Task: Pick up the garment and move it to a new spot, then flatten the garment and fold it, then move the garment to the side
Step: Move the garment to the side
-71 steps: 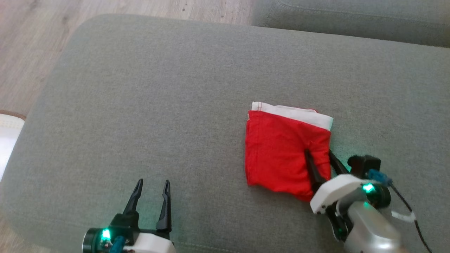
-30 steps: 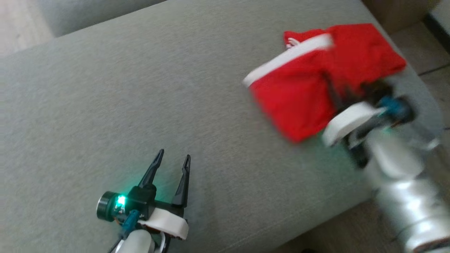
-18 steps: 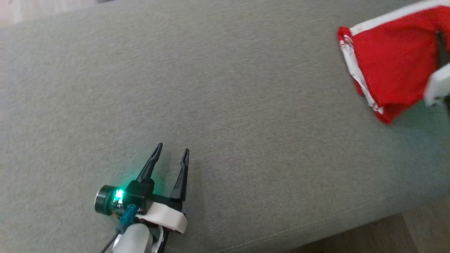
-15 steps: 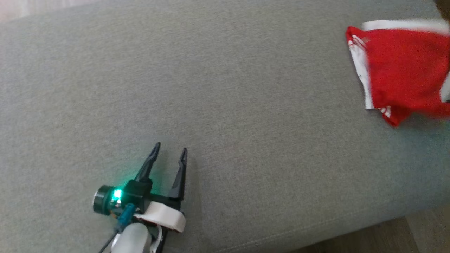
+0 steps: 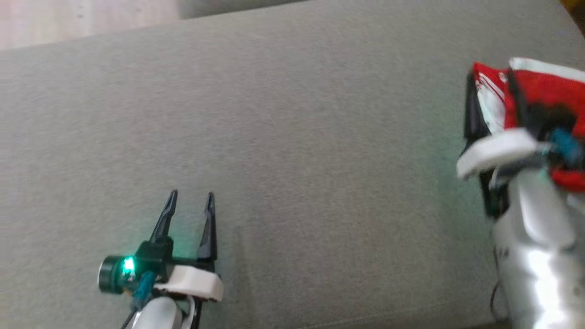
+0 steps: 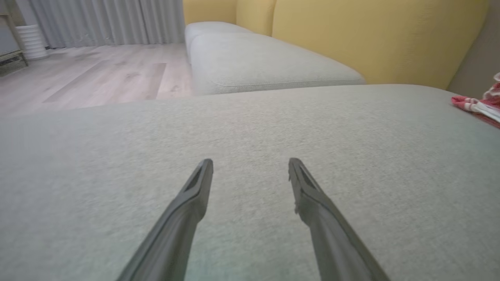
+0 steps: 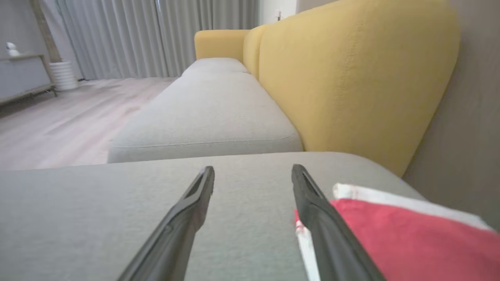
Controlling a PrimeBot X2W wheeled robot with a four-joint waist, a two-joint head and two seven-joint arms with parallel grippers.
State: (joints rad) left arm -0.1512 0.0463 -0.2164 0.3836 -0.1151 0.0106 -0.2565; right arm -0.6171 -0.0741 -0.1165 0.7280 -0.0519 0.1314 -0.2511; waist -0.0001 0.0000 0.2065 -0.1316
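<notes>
In the head view the garment (image 5: pixel 544 89) is blurred, cut off by the right edge and partly covered by the right arm. It is red with a white band and lies at the right end of the grey cushion (image 5: pixel 292 137). The right gripper (image 7: pixel 253 171) is open just beside it, empty; the left gripper (image 5: pixel 191 196) is open too.

Grey sofa seat (image 5: pixel 292 137), yellow backrest (image 7: pixel 351 78) behind it, wooden floor (image 6: pixel 97 74), grey curtains (image 7: pixel 156 35)
</notes>
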